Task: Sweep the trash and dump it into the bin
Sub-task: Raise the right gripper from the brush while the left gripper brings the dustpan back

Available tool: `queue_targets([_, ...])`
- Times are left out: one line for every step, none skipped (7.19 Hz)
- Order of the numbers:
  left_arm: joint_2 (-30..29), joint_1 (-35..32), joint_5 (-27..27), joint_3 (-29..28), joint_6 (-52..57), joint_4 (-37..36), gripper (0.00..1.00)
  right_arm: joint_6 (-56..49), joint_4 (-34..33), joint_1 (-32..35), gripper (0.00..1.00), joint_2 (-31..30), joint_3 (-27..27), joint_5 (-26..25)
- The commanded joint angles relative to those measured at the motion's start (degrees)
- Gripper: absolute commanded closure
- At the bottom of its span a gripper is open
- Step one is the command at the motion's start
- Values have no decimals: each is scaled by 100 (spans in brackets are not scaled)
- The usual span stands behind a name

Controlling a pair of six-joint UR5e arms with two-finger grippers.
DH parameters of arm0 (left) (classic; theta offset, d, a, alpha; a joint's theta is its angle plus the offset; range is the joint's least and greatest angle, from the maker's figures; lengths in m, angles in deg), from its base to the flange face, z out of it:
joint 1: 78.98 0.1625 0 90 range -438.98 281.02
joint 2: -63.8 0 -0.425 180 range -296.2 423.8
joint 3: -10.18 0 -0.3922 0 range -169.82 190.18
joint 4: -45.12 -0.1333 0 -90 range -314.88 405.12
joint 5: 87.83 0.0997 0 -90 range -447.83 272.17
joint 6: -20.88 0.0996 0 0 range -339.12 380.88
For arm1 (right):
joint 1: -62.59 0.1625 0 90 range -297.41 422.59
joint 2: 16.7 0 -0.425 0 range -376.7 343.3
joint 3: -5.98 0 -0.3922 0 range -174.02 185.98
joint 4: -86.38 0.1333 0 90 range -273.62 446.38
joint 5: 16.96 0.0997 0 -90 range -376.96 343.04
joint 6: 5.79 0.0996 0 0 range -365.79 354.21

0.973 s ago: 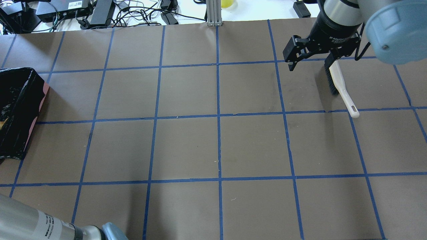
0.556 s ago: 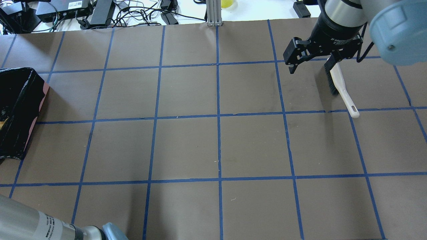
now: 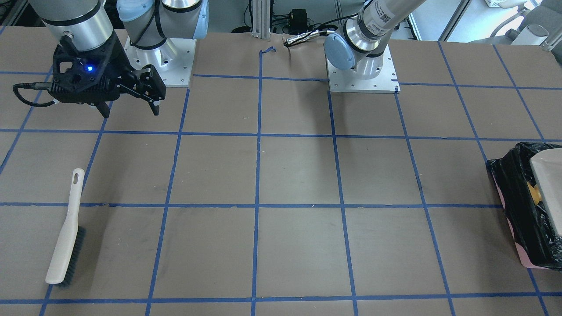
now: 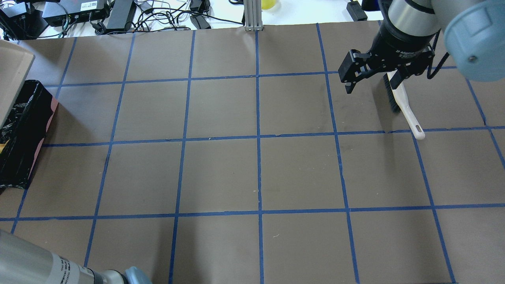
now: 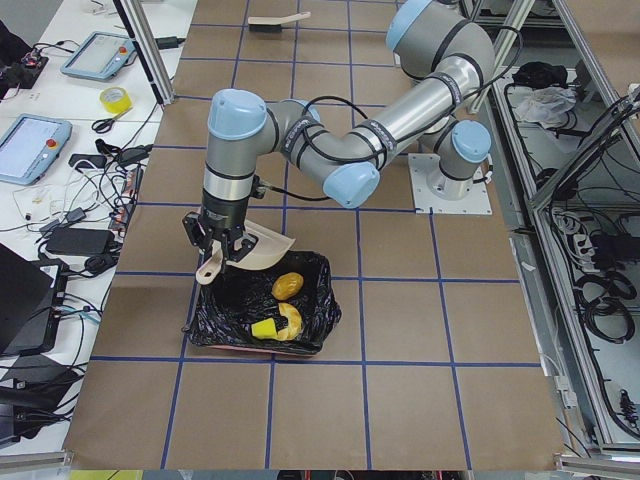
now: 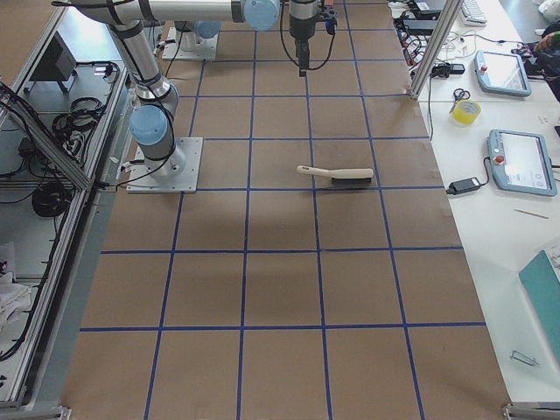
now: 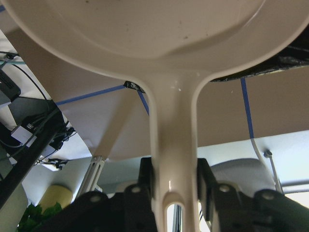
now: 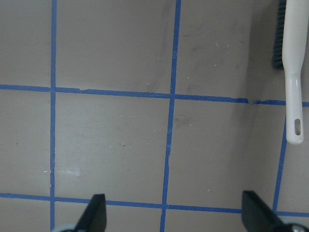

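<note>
My left gripper point(image 7: 174, 186) is shut on the handle of the beige dustpan point(image 7: 145, 29) and holds it above the bin's edge; both show in the exterior left view, the gripper point(image 5: 222, 250) and the pan point(image 5: 262, 246). The bin point(image 5: 318, 300), pink with a black bag, holds the amber lump point(image 5: 288, 286), the pale crescent point(image 5: 292, 322) and the yellow wedge point(image 5: 263, 329). The bin point(image 4: 23, 118) sits at the table's left end. My right gripper point(image 4: 371, 83) is open and empty, raised above the table next to the white brush point(image 4: 403, 103).
The brush point(image 3: 66, 237) lies flat on the brown paper, bristles on its side, also in the right wrist view point(image 8: 293, 72). Blue tape lines grid the table. Cables and power bricks point(image 4: 118, 15) lie beyond the far edge.
The dustpan's edge has come into the overhead view at the top left, above the bin. My right gripper has shifted slightly right and toward the robot, still open.
</note>
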Motion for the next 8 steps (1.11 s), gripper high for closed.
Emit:
queue_targets([182, -715, -41, 19, -1274, 1171, 100, 20, 54, 0, 0, -22, 8, -22])
queue_targets([182, -1162, -41, 89, -1906, 1453, 100, 37, 63, 0, 0, -39, 17, -13])
queue_targets([69, -1576, -41, 98, -2513, 1691, 100, 29, 63, 0, 0, -31, 17, -13])
queue_targets([-1, -1954, -58, 185, -2875, 1771, 100, 29, 54, 0, 0, -39, 17, -4])
queue_targets([-46, -2410, -41, 447, -3462, 1711, 100, 37, 54, 0, 0, -31, 25, -21])
queue_targets([-55, -2772, -41, 789, -4155, 1624, 100, 29, 46, 0, 0, -31, 34, -22])
queue_targets([-98, -2932, -41, 1167, -4319, 1144, 100, 37, 45, 0, 0, -31, 43, -30])
queue_targets([-177, -2968, -162, 1614, -4355, 722, 100, 11, 45, -9, 0, -31, 52, -152])
